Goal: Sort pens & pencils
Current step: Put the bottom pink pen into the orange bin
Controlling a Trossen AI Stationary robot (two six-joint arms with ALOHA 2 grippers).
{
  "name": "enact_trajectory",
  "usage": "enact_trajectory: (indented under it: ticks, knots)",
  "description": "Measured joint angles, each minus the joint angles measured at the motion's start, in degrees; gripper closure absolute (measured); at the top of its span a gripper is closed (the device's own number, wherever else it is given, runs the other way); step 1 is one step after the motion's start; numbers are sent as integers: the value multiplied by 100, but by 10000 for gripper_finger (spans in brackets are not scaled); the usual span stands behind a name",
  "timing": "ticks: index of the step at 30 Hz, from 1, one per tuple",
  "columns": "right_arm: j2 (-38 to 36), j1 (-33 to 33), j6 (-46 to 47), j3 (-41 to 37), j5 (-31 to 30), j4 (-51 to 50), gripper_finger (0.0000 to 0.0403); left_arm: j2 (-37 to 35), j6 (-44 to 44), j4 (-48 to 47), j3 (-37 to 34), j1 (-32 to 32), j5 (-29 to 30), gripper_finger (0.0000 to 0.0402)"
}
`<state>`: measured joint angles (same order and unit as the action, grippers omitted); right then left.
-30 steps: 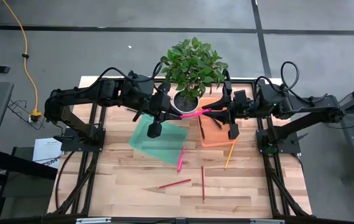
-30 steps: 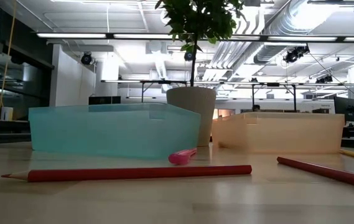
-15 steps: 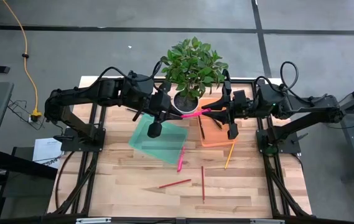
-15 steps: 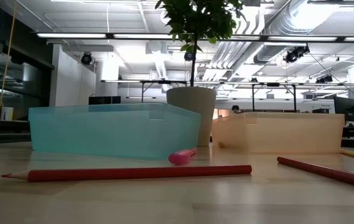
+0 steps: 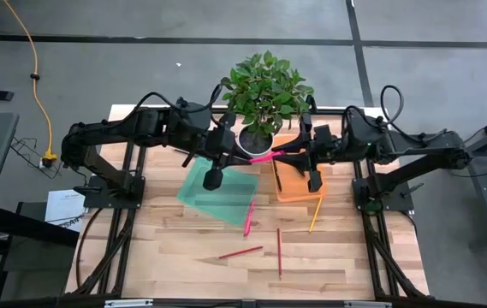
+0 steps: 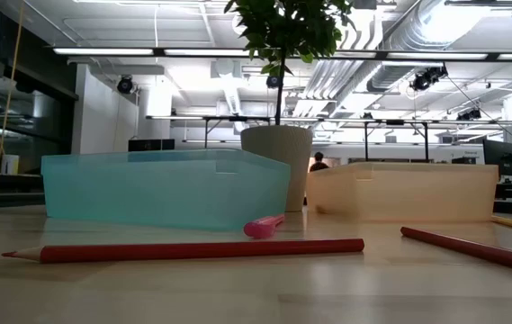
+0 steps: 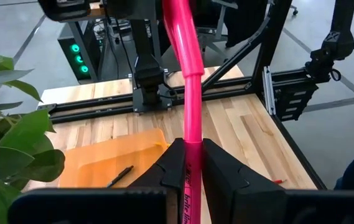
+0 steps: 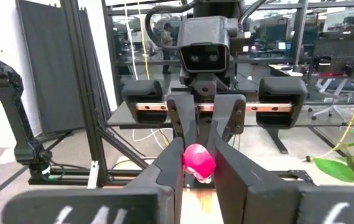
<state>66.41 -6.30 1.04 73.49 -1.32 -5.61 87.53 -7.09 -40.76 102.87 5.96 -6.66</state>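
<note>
Both grippers meet above the rear middle of the bench, where we see the left gripper (image 5: 248, 159) and the right gripper (image 5: 288, 154) each closed on opposite ends of one pink pen (image 5: 267, 156); both wrist views show the fingers clamped against its barrel. We note a light wooden plank bench (image 5: 192, 248) on a dark frame, standing on a grey floor, with a yellow cable (image 5: 33, 51) at the left; the low view looks into a bright hall with ceiling ducts and a distant person (image 6: 318, 163). We find a potted plant (image 5: 264, 90) at the rear centre, a teal tray (image 5: 222, 195) left of centre and an orange tray (image 5: 299, 184) right of centre. We see a dark pen (image 5: 276, 175) inside the orange tray; the teal tray's contents we cannot tell. Loose on the bench lie a second pink pen (image 5: 248, 218) at the teal tray's front corner, two red pencils (image 5: 240, 252) nearer the front and a yellow-orange pencil (image 5: 316, 212) in front of the orange tray. Against the earlier frames, we see the right arm advanced slightly toward the left arm, while the left arm, trays and loose items remain unchanged.
</note>
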Motion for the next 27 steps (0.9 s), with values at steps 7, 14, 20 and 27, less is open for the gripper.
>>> enact_trajectory:
  ticks: [7, 14, 20, 27]
  knots:
    - [151, 117, 36, 7, 182, 120, 352, 0, 15, -16, -2, -2, 2, 377]
    - [172, 120, 42, 7, 242, 123, 352, 0, 4, 33, -2, -2, 4, 381]
    - [179, 120, 34, 13, 237, 89, 352, 2, 8, 303, -4, 2, 9, 382]
    - [186, 120, 42, 1, 240, 46, 352, 0, 4, 538, -2, 3, 7, 382]
